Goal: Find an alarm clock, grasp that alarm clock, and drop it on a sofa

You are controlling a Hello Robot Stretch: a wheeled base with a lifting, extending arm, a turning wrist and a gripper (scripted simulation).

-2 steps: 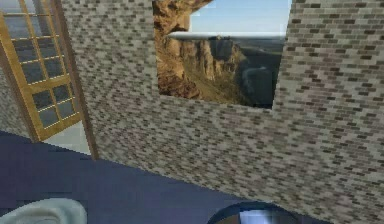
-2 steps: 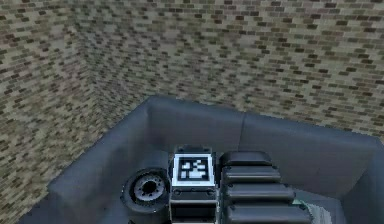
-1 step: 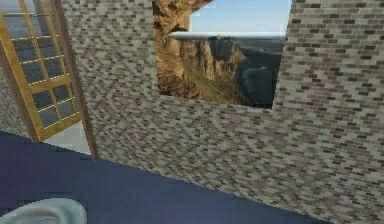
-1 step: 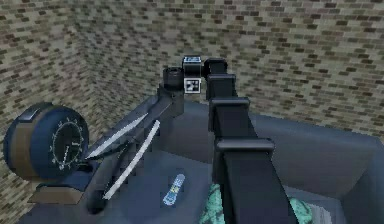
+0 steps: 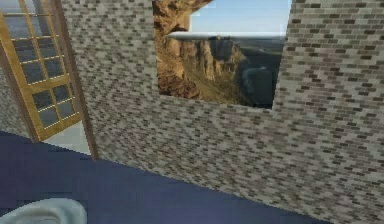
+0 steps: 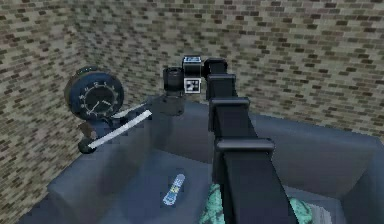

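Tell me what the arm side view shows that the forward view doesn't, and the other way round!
Arm side view: the robot's dark arm, its end effector, and a round alarm clock to the left of it. A small pale blue thing and a teal cushion lie on the seat.
Forward view: a rocky canyon scene set in the wall, a yellow-framed glass door and a whitish rounded thing at the bottom.
Both: a brick wall and a dark blue surface below, the sofa in the arm side view and the floor in the forward view.
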